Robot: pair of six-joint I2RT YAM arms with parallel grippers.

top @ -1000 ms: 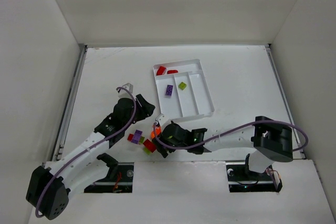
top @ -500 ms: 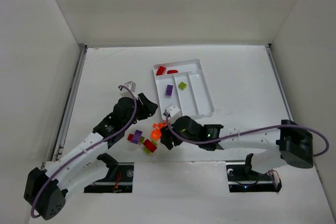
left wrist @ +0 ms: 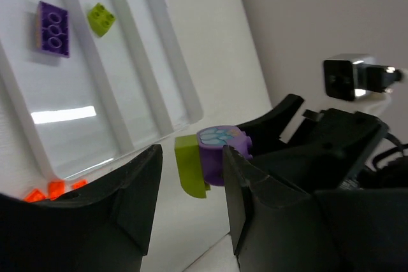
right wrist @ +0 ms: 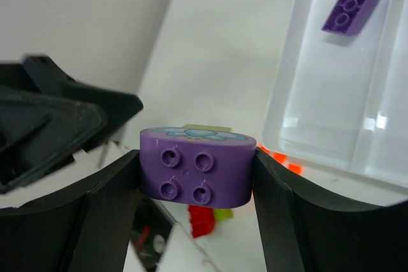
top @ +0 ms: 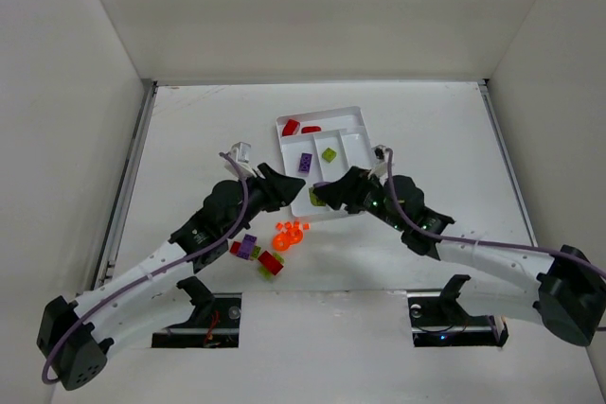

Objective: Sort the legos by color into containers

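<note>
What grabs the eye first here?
The right claw clamps a purple oval piece with a lime piece behind it, by the white tray's near end. The left claw faces it nose to nose, jaws apart. Bright orange pieces sit on the table beside them.

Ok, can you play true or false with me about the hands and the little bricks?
1. The right hand is gripping a purple piece. True.
2. The purple brick and the green brick share one section of the tray. False: they lie in neighbouring sections.
3. The orange pieces are in the tray. False: they lie on the table, just outside it.
4. Two red pieces lie in the tray's crosswise section. True.
</note>
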